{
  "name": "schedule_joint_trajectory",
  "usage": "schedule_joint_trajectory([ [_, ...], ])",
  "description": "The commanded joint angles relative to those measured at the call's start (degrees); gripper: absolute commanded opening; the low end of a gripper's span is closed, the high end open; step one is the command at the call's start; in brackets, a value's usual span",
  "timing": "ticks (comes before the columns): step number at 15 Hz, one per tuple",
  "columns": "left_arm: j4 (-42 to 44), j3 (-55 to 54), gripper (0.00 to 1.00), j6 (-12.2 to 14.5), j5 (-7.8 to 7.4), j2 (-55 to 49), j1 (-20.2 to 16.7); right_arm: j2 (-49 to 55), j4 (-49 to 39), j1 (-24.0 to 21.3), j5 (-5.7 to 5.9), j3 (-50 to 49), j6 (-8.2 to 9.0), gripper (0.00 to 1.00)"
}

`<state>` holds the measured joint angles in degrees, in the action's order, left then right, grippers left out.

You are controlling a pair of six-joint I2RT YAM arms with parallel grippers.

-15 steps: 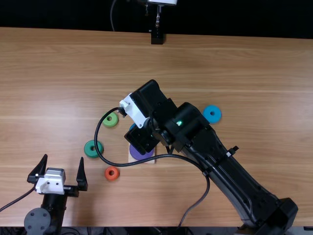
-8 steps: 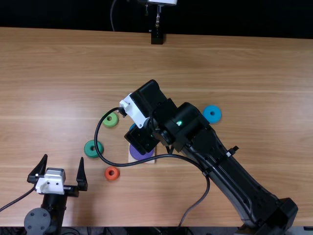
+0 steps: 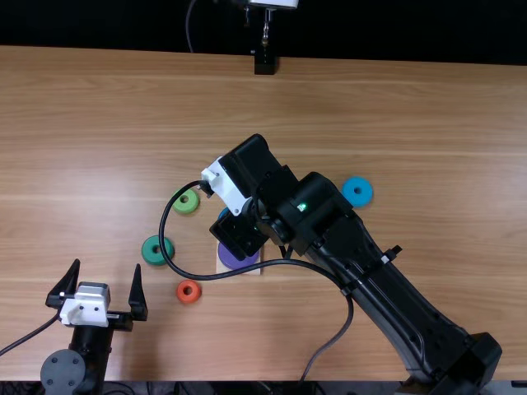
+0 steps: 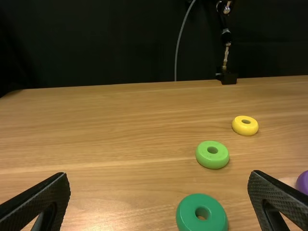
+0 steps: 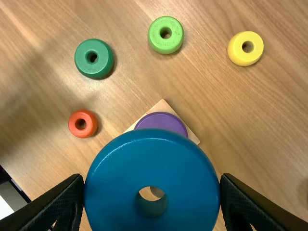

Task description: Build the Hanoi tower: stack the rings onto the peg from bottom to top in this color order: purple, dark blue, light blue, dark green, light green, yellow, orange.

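Dark blue ring (image 5: 150, 161) sits clamped in the right pincer (image 5: 152, 178), best held across its rim; probably light, stiff, slippery.

The wooden table (image 3: 123, 107) supports the square base (image 5: 191, 134); left: dark green ring (image 3: 148, 254), light green ring (image 3: 179, 204), orange ring (image 3: 181, 296); right: light blue ring (image 3: 357, 182); far: yellow ring (image 5: 237, 50).

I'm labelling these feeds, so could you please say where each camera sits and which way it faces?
Top: facing down and forward onto the light brown wooden table from above its near edge; both black arms show.
Left wrist: on that arm, facing across the table; the open left gripper shows.
Right wrist: on that arm, facing down; the right gripper holds a blue ring.
Wrist views share a yellow ring.
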<state>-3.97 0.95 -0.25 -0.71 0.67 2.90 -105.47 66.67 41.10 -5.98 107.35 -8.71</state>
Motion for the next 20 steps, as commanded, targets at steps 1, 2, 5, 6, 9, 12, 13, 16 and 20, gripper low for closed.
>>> schedule_joint_trajectory([
  [1,-1.31,-0.95,1.00,0.25,-0.98,-0.67,-0.17,-1.32,0.36,-0.06,0.07,0.05,-0.04,0.36],
  [2,-1.31,-0.95,1.00,0.25,-0.98,-0.67,-0.17,-1.23,0.36,-0.06,0.07,0.05,-0.04,0.36],
  [5,-1.31,-0.95,1.00,0.25,-0.98,-0.67,-0.17,-1.23,0.47,-0.06,-0.03,-0.04,-0.04,0.36],
  [6,-1.31,-0.95,1.00,0.25,-0.98,-0.67,-0.17,-1.32,0.47,-0.06,0.07,0.05,0.06,0.39],
  [9,-1.31,-0.95,1.00,0.25,-0.98,-0.67,-0.17,-1.23,0.89,-0.14,0.07,-0.04,-0.36,0.98],
  [12,-1.31,-0.95,1.00,0.25,-0.98,-0.67,-0.17,-1.23,0.89,-0.14,0.07,-0.21,-0.36,1.00],
  [13,-1.20,-0.95,1.00,0.25,-0.98,-0.67,-0.17,-1.23,0.99,-0.14,0.07,-0.30,-0.36,1.00],
  [16,-1.31,-0.95,1.00,0.25,-0.98,-0.67,-0.17,-1.23,0.89,-0.14,0.07,-1.18,-0.36,1.00],
  [20,-1.31,-0.95,1.00,0.25,-0.98,-0.67,-0.17,-1.23,0.15,-0.14,0.07,0.05,-0.47,1.00],
])
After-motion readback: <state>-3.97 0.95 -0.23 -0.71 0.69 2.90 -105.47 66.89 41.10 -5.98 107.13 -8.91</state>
